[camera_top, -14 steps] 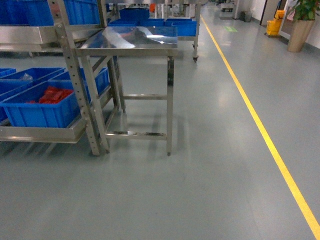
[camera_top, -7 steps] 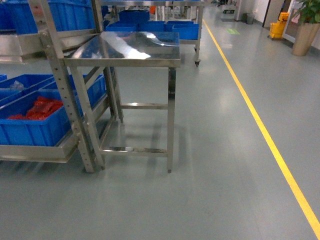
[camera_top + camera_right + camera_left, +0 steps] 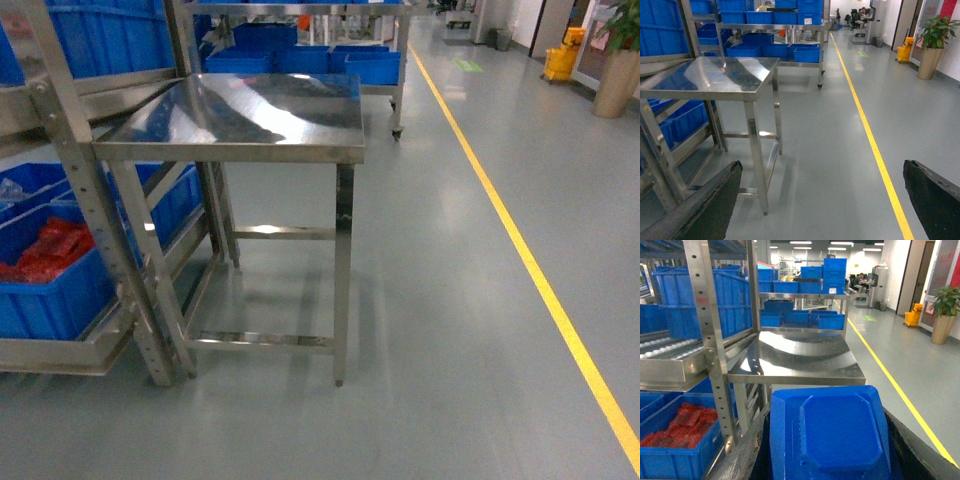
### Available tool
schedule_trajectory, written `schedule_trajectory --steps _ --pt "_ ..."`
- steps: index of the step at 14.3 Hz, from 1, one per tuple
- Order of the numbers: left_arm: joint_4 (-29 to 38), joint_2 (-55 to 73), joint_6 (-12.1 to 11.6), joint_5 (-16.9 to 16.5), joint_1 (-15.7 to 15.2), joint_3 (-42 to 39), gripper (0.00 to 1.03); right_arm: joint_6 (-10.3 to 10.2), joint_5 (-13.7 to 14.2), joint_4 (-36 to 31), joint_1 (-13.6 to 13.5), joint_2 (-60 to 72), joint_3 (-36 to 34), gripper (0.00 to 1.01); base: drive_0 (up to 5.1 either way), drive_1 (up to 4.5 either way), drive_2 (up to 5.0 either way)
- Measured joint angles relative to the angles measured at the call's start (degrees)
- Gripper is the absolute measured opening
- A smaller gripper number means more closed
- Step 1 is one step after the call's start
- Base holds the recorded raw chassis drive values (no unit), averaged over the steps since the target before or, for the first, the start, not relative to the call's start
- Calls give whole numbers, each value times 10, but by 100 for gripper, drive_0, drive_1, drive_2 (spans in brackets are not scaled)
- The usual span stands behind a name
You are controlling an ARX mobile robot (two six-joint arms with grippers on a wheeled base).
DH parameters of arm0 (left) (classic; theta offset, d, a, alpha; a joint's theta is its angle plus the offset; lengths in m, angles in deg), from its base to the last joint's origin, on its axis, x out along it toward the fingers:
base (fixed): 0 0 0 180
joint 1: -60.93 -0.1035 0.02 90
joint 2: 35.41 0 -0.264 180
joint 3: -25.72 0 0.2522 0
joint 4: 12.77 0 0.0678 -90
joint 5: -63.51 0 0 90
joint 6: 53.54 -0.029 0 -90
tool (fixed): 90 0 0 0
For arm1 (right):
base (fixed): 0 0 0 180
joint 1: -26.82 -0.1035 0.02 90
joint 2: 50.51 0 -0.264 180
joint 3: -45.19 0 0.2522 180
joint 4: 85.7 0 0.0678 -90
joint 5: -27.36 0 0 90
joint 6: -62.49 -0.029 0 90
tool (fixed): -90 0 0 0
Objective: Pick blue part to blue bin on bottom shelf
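The blue part (image 3: pixel 835 435), a flat moulded piece with a raised octagonal face, fills the bottom of the left wrist view. My left gripper (image 3: pixel 830 442) is shut on it, a dark finger on each side. On the left stands a steel rack. Its bottom shelf (image 3: pixel 50 352) carries a blue bin (image 3: pixel 50 295) of red parts (image 3: pixel 45 250); that same blue bin (image 3: pixel 675 455) sits low left of the held part. My right gripper (image 3: pixel 822 200) is open over bare floor. Neither gripper shows in the head view.
A bare steel table (image 3: pixel 250 110) stands against the rack's perforated upright (image 3: pixel 90 220), between me and the shelf. Further racks with blue bins (image 3: pixel 300 60) are behind it. A yellow floor line (image 3: pixel 540 290) runs on the right, with a potted plant (image 3: pixel 932 40) beyond.
The head view has come closer to the table and rack. Both look larger, and the rack with its bins has slid toward the left edge.
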Motion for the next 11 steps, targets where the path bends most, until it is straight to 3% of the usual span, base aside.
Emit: schedule_trajectory --steps 11 --pt "0 0 0 0 1 0 44 0 0 1 0 0 0 98 6 431 -418"
